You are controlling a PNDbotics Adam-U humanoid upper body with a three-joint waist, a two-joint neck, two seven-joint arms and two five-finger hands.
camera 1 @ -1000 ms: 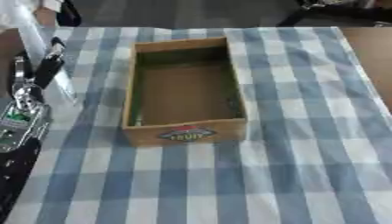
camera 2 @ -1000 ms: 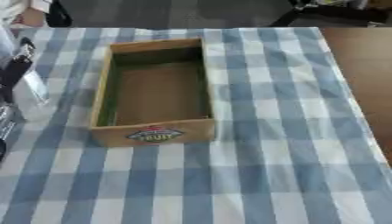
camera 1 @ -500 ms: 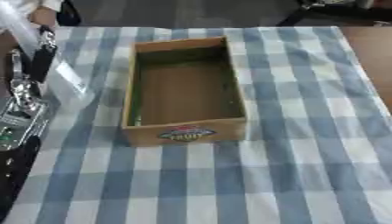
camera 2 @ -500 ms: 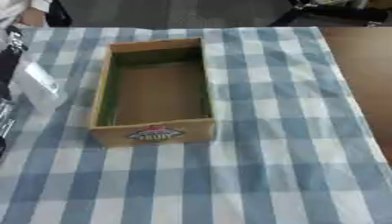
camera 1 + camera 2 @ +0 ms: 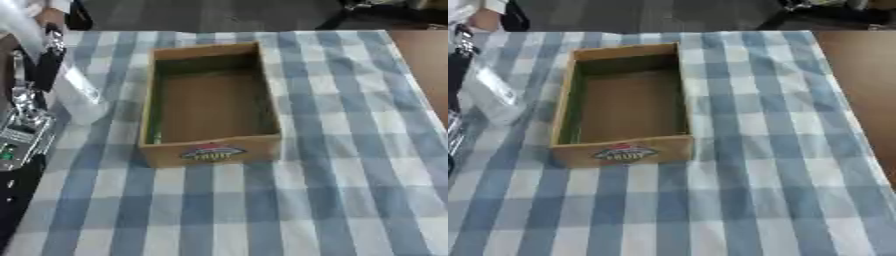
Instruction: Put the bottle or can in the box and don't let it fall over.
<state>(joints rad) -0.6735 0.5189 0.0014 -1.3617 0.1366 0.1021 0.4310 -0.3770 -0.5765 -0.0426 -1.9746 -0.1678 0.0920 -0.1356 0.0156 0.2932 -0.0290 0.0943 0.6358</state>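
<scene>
Blue-and-white checked cloth [image 5: 350,150] over the table, brown tabletop [image 5: 859,75] bare at the right, dark floor beyond the far edge. Open wooden box [image 5: 210,102] at centre, labelled near wall, nothing inside. At the left edge, left hand [image 5: 26,100] wrapped around a clear bottle [image 5: 66,82], tilted, raised just left of the box. Bottle blurred, top cut off; fingers hard to make out. Right hand out of sight.
</scene>
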